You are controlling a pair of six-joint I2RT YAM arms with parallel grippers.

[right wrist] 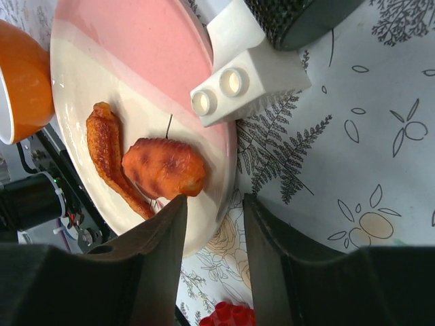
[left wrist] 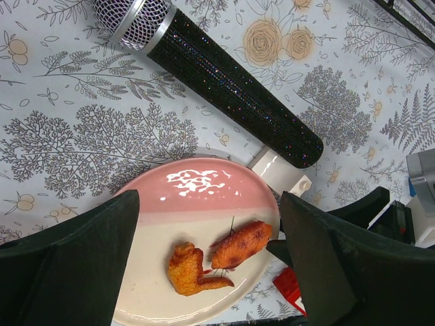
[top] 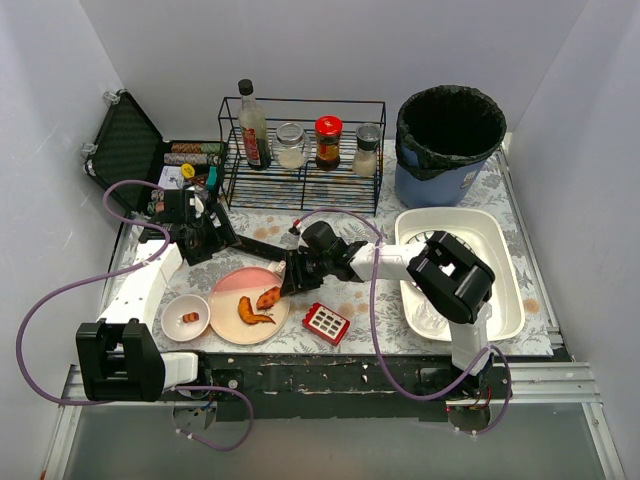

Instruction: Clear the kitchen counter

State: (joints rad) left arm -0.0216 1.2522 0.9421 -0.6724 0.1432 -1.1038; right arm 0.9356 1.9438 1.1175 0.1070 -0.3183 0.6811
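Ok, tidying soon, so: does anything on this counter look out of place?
A glittery black microphone lies flat on the kitchen counter beside the pink plate, odd among dishes and food. Brownish stains also spot the counter near the white tub.

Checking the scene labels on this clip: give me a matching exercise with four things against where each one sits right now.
Things:
1. microphone
2. fried wing
3. sauce bottle
4. white tub

Places:
A. standing in the wire rack
B. beside the bin, on its near side
C. on the pink plate
D. lying on its side on the kitchen counter, just beyond the plate

Pairs: 1-D, 2-C, 3-A, 4-B
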